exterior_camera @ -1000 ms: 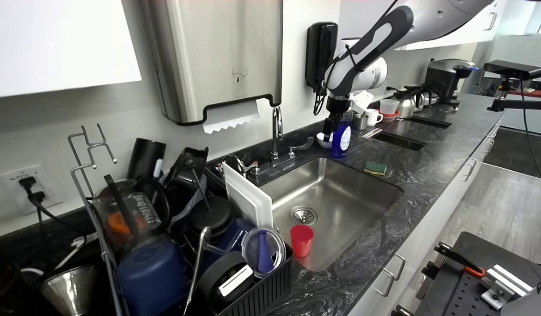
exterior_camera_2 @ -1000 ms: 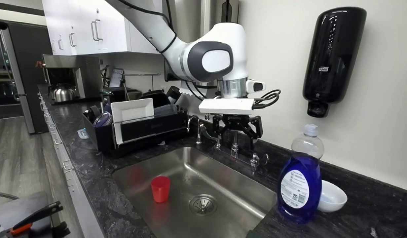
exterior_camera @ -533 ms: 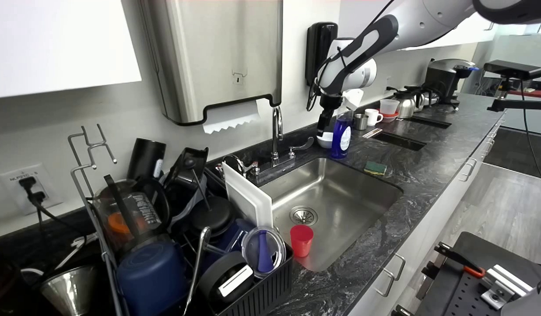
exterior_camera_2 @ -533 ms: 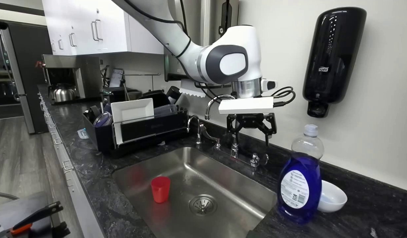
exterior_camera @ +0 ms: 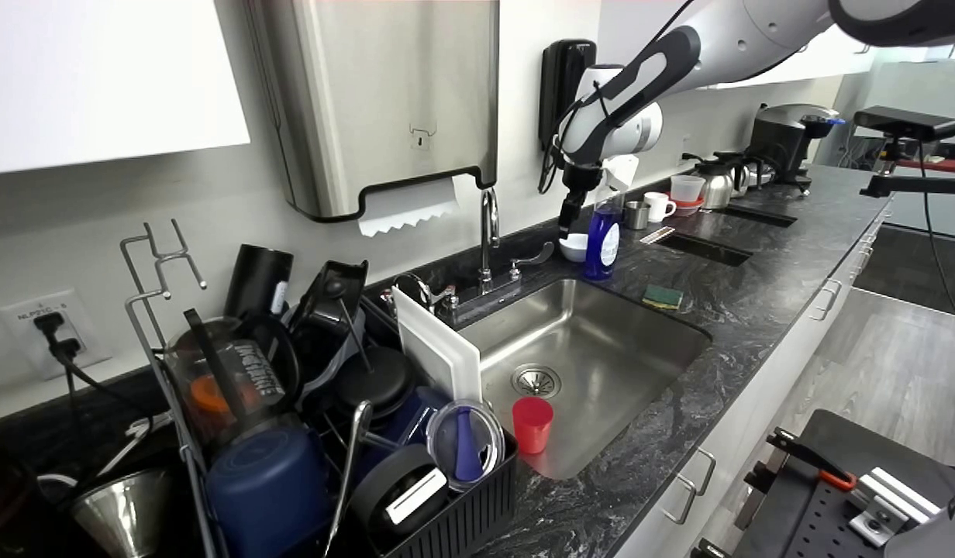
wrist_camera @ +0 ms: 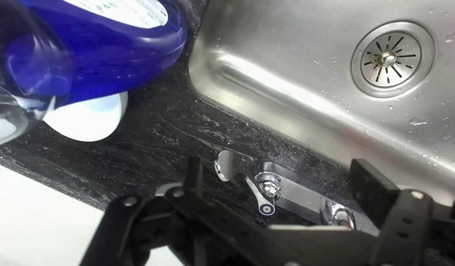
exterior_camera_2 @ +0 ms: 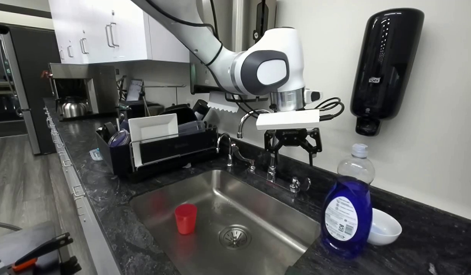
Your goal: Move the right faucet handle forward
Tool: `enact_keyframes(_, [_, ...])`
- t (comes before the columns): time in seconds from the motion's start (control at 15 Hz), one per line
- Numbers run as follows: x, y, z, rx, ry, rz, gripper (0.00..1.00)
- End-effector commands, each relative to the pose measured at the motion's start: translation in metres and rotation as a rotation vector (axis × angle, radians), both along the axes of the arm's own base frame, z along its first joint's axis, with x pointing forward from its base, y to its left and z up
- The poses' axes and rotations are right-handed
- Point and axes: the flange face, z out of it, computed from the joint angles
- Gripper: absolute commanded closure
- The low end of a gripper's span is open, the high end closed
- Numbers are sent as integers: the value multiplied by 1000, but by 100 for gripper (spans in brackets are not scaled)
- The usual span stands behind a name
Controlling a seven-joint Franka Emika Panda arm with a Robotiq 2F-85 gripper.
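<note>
Currently, gripper (exterior_camera_2: 293, 160): fingers (wrist_camera: 371, 188) spread wide, tips pointing down, above the counter (exterior_camera: 756, 298)
Right faucet handle (exterior_camera_2: 294, 185): behind the sink (exterior_camera: 617, 349), same side of the spout (exterior_camera: 485, 246) as the blue bottle (exterior_camera_2: 348, 217); lower than the fingertips, apart from them; shows between the fingers in wrist view; blade turned toward the white bowl (exterior_camera_2: 386, 229)
Spout: partly hidden behind the gripper in an exterior view
Blue bottle: upright on counter, white bowl just beside it
Red cup (exterior_camera_2: 186, 219): upright in sink, near the drain (exterior_camera_2: 234, 236)
Dish rack (exterior_camera: 477, 496): loaded, on the spout's other side from the blue bottle, white plate (exterior_camera_2: 155, 128) on edge
Sponge (exterior_camera: 663, 297): flat on counter, near sink rim
</note>
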Motion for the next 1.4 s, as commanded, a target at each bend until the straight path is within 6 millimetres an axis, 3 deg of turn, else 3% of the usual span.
enact_keyframes(0.0, [0, 0, 1, 0, 1, 0, 0])
enact_keyframes(0.53, [3, -1, -2, -3, -1, -7, 0])
enact_keyframes(1.33, [21, -11, -27, -34, -4, 76, 0])
